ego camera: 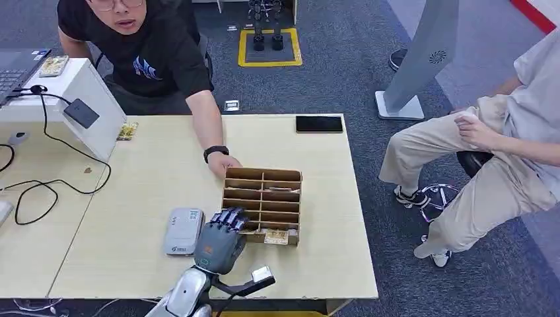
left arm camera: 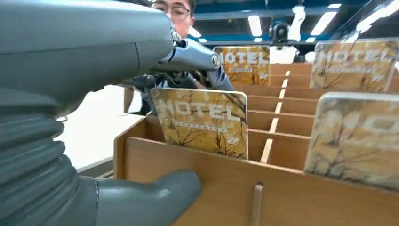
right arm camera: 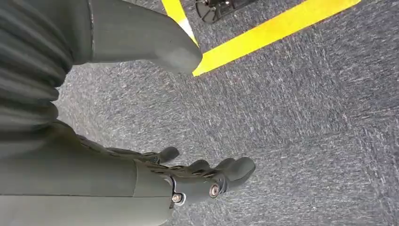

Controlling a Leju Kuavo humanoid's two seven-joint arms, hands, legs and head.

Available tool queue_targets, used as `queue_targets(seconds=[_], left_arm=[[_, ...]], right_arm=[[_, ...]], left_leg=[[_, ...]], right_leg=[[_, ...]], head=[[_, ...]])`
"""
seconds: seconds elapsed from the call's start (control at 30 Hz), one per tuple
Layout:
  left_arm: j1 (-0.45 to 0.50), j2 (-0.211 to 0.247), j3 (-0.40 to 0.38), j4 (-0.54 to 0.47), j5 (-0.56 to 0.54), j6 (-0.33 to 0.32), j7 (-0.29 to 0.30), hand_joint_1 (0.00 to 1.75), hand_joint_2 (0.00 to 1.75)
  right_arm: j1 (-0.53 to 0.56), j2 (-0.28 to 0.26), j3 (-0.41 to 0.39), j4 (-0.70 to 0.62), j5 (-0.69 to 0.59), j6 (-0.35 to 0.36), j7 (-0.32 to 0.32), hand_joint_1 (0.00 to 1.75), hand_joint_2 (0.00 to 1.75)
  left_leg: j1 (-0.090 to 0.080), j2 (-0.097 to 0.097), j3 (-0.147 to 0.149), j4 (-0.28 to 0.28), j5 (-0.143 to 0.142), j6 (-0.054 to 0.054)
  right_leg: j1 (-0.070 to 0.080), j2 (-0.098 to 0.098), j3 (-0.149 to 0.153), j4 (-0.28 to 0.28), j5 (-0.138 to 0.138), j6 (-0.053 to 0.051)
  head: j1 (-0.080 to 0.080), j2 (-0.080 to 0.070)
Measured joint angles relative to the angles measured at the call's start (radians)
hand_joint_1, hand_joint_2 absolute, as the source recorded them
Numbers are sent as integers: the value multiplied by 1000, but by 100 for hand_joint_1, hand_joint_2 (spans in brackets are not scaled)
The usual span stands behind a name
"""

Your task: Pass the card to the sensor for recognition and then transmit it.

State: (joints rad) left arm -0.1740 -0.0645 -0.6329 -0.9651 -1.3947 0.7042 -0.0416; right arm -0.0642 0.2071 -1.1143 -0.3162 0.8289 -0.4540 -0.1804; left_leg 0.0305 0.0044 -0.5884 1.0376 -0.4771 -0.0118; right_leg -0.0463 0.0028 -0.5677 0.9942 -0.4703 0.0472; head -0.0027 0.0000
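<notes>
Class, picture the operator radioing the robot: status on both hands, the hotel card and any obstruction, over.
Left hand at wooden rack, fingers over hotel card, not gripped. Right hand open over carpet. Person's hand touching rack's far edge.

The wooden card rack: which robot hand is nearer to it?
Left. The left hand is at the wooden card rack's near corner; the right hand hangs over the carpet.

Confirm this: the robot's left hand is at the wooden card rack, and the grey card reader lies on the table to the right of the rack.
Not quite. The left hand is at the wooden card rack, but the head view shows the grey card reader on the table to the left of the rack, not the right.
</notes>
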Motion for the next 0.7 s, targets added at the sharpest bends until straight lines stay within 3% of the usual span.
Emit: queue_targets(seconds=[0.7], left_arm=[[45, 3, 0, -60, -19, 3, -25, 175, 175]], right_arm=[[0, -1, 0, 8, 1, -7, -1, 0, 175]], left_leg=[[0, 0, 0, 0, 0, 0]], right_leg=[[0, 0, 0, 0, 0, 0]], head=[[0, 0]])
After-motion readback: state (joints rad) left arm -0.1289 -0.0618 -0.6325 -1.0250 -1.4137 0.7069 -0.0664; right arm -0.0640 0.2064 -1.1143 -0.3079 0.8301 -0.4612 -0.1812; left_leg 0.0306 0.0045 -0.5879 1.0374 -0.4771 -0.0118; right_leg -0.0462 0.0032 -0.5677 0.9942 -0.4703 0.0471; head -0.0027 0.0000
